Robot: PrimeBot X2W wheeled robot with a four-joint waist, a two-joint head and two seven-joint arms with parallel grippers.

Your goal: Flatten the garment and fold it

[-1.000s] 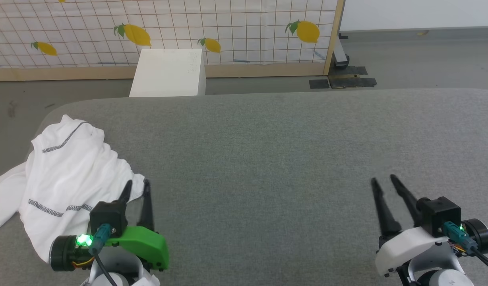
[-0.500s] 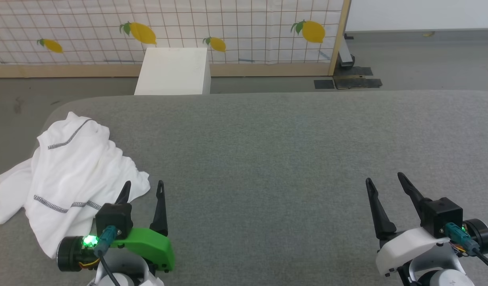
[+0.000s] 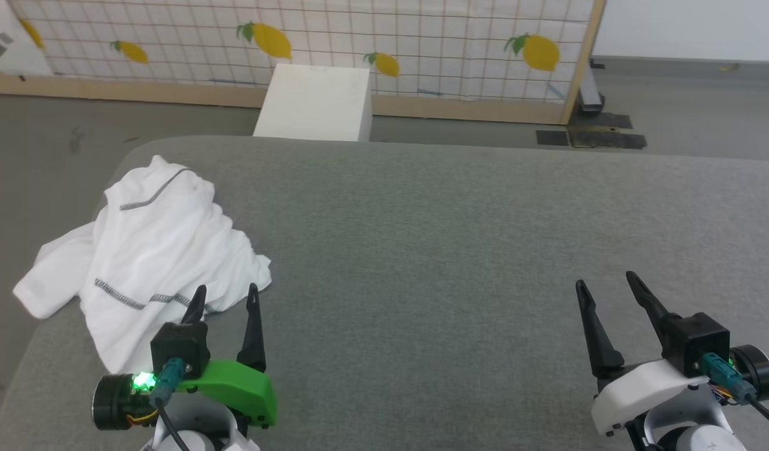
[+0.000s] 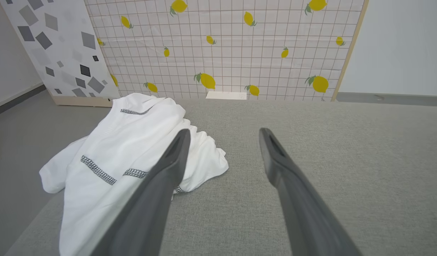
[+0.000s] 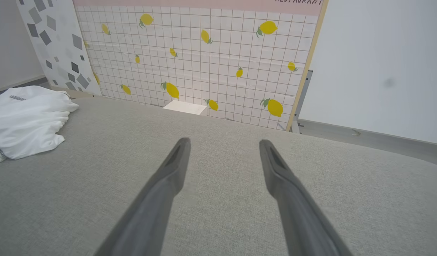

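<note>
right wrist view crops lettering (image 5: 299, 1) atop the lemon screen (image 5: 204, 64); left claw (image 3: 227, 289) and right claw (image 5: 224, 141) spread, garment (image 3: 159, 250) crumpled.

This looks like a robotics test room dressed as a mock interior, not a lived-in home. At twelve o'clock in the head view stands a partition (image 3: 422, 37) printed with tiles and lemons. It is edged by a wooden frame (image 3: 582, 62), with a metal foot (image 3: 590, 97) at one o'clock beside black tape patches (image 3: 550, 136) on the bare grey floor (image 3: 46, 138). At ten o'clock in the left wrist view a second printed panel (image 4: 54, 46) stands beside it. A plain white wall (image 5: 382, 71) rises behind. The grey cloth-covered table (image 3: 453, 250) carries the garment (image 3: 153, 250) at nine o'clock.
</note>
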